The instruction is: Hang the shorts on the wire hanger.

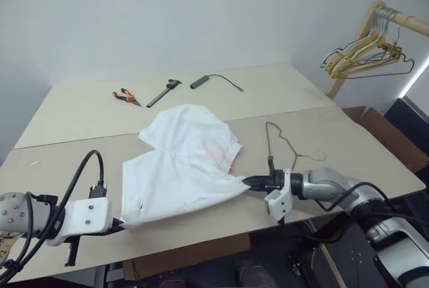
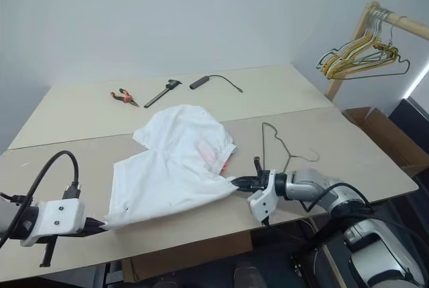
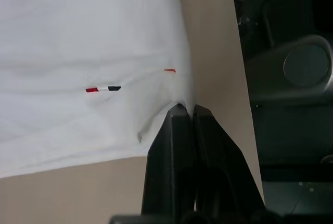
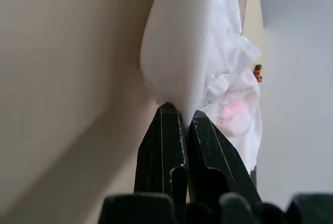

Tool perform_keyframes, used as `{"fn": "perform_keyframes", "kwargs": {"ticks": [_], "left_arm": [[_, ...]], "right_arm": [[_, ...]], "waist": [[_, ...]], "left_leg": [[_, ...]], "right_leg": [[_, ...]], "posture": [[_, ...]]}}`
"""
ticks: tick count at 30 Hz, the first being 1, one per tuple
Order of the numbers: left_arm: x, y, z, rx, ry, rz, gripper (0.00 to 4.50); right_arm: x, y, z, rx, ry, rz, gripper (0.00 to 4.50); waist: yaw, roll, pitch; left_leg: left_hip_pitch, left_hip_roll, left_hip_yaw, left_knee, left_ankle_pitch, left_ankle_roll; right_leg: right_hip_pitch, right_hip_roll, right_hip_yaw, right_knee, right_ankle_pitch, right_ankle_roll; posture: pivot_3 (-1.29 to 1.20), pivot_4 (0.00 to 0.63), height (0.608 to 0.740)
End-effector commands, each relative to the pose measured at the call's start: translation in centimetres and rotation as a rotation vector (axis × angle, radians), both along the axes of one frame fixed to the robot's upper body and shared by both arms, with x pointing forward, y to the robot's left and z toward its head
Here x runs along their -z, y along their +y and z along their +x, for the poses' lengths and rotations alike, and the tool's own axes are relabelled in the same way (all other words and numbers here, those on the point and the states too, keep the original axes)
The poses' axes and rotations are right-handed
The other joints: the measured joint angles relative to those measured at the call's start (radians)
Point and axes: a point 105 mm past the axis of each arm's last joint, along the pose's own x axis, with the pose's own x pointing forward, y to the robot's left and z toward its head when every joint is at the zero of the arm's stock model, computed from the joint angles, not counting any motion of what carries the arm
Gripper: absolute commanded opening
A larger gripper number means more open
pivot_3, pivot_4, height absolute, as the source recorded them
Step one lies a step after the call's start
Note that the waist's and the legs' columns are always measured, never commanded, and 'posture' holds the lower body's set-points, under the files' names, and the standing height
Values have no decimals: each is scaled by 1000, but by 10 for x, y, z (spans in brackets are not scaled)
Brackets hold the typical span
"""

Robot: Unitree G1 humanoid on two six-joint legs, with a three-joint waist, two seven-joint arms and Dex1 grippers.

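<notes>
White shorts lie spread across the near half of a beige table, stretched between two grippers; the left gripper is clamped tight on a corner at the near left edge, beside a small red, white and dark tab; the right gripper is closed on a bunched corner at the shorts' right side, close to the front edge; the wire hanger lies flat just right of the shorts, apart from the cloth, hook toward the right edge; bare tabletop opens to the right of it; pliers, a black tool and a cable sit well back; a rack of hangers stands beyond the far right corner.
</notes>
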Motion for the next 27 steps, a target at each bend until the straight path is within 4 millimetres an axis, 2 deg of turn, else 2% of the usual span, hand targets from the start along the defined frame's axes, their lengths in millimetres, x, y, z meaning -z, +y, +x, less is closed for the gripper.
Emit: {"fn": "perform_keyframes", "kwargs": {"ticks": [1, 5, 6, 10, 17, 18, 24, 27], "left_arm": [[-2, -3, 0, 19, -10, 10, 25], [0, 0, 0, 21, 6, 32, 25], [1, 2, 0, 20, 9, 39, 0], [9, 17, -3, 3, 40, 68, 0], [14, 39, -9, -11, 61, 113, 0], [14, 39, -9, -11, 61, 114, 0], [13, 41, -7, -12, 58, 120, 0], [10, 42, -6, -16, 59, 123, 0]], "right_arm": [[-19, 6, -10, 15, 44, 36, 0], [-25, 14, -29, 89, 237, 81, 0], [-26, 16, -34, 96, 275, 84, 564], [-26, 15, -49, 136, 376, 63, 1801], [-27, 0, -48, 241, 368, 51, 4345], [-26, 0, -47, 254, 359, 57, 4482], [-11, 9, -43, 285, 329, 79, 4482], [-11, 14, -41, 293, 295, 110, 4482]], "waist": [[-2, 0, 0], [2, 0, 0], [4, 0, 0], [16, 0, 0], [42, -1, 1], [48, -1, 1], [53, -1, 1], [54, -1, 1]], "left_leg": [[-3, 0, 0, 0, 0, 0], [-6, 1, 0, 0, 0, 0], [-6, 1, 0, 0, 0, 0], [-5, 1, 1, 0, 0, 0], [-5, 2, 2, 0, -1, 0], [-5, 2, 2, 0, -1, -1], [-5, 2, 2, 0, -1, -1], [-5, 2, 2, 1, -1, -1]], "right_leg": [[-3, 0, 0, 0, 0, 0], [-3, 1, -1, 0, 0, 0], [-3, 1, -1, 0, -1, 2], [-3, 1, -1, 0, -6, 5], [-5, 1, -2, -1, -8, 3], [-5, 1, -2, -1, -8, 3], [-5, 1, -2, -1, -9, 2], [-5, 1, -2, -1, -9, 2]], "posture": [[-43, 4, 740], [-47, 5, 740], [-50, 6, 740], [-50, 10, 740], [-49, 26, 740], [-49, 27, 740], [-43, 26, 740], [-40, 20, 740]]}}
